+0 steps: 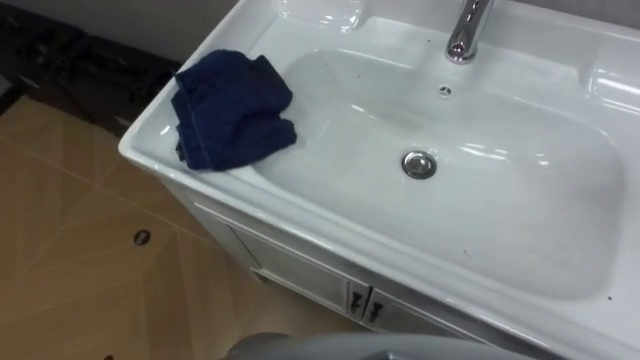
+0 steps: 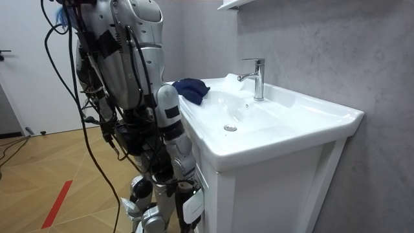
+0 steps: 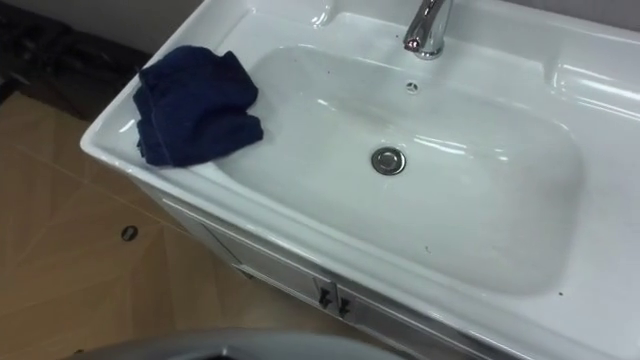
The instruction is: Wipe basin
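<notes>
The robot stands at the corner of a white vanity cabinet (image 2: 272,194), close against its front, on a wood-patterned floor (image 1: 70,280) with a red stripe (image 2: 57,204) behind it in the room view. Its right arm hangs straight down beside the cabinet, and the right hand (image 2: 187,202) sits low, near the cabinet's front. From where I look I cannot tell whether its fingers are spread or curled.

On top of the cabinet lies the white basin (image 1: 520,230), a wide rectangular bowl with a flat rim all round. A dark blue cloth (image 1: 232,110) lies bunched on the rim at the robot's left corner, one edge hanging slightly over the bowl's slope; no hand touches it. A chrome faucet (image 1: 466,30) stands upright at the back rim, its spout reaching over the bowl. Below it sits a small overflow hole (image 1: 445,91), and further down the round metal drain (image 1: 419,164). Two small dark handles (image 1: 365,303) show on the cabinet doors.
</notes>
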### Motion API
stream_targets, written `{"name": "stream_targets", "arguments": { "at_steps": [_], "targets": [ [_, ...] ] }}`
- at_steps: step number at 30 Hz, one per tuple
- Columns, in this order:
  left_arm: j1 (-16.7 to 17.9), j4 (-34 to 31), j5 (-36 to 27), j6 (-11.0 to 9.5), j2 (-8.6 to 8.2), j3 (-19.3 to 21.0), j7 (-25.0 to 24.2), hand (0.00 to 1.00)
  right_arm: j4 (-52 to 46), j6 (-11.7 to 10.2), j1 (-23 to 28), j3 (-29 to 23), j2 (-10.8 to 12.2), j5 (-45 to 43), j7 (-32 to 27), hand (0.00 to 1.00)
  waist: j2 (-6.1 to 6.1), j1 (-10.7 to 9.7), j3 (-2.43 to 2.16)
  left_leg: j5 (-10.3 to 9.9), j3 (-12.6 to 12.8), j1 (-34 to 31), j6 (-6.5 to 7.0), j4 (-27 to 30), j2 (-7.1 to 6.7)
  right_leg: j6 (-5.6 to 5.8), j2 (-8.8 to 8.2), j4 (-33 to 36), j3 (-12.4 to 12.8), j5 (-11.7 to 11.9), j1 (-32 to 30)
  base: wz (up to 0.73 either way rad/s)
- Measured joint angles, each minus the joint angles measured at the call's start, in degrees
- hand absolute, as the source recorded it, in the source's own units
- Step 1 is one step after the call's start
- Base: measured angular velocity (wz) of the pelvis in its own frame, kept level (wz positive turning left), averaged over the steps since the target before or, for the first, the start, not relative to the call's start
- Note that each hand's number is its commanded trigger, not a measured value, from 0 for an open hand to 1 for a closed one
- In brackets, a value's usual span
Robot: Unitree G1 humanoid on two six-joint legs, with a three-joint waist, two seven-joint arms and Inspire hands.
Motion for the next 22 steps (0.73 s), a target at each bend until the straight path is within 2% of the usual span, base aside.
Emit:
{"name": "stream_targets", "arguments": {
  "at_steps": [5,7,12,18,22],
  "targets": [
    [-1.6,0.9,1.1,0.6,0.05,-0.2,-1.7,0.00,-0.1,0.0,-0.1,0.0,0.0,-1.3,-0.2,0.00,-0.11,-0.7,-0.04,-0.2,0.5,-0.2,0.39,0.1,0.02,0.25,0.01,-0.4,0.0,-0.1,0.0,-0.01],
    [-2.0,1.8,1.0,1.1,0.07,-1.3,-3.9,0.00,-0.1,0.1,-0.6,0.1,0.0,-2.7,-0.1,0.00,-0.19,-1.4,-0.08,-0.3,1.6,-0.1,0.48,0.0,0.04,0.39,0.00,-0.5,0.3,0.0,0.0,-0.02],
    [-3.1,3.5,2.3,2.2,0.06,-5.0,-10.3,0.00,0.0,0.1,-0.7,0.4,0.1,-5.4,0.0,0.00,-0.41,-1.6,-0.12,-0.4,1.6,-0.1,0.72,-0.1,-0.09,0.53,-0.01,-0.4,0.6,0.1,0.0,-0.01],
    [-5.8,5.7,4.1,3.1,0.13,-5.9,-16.2,0.00,0.0,0.1,-0.8,0.4,0.4,-9.1,0.0,0.00,-0.64,-1.6,-0.11,-0.5,1.5,-0.4,0.76,0.1,-0.08,0.53,0.00,-0.6,0.6,0.1,-0.1,0.00],
    [-6.4,5.6,4.9,3.4,0.19,-6.4,-19.6,0.00,0.0,0.7,-1.3,0.4,0.4,-9.5,0.7,0.00,-0.68,-1.6,-0.10,-0.6,1.5,-0.9,0.98,0.3,-0.05,0.54,0.01,-0.7,0.6,0.1,-0.6,0.00]
  ]
}}
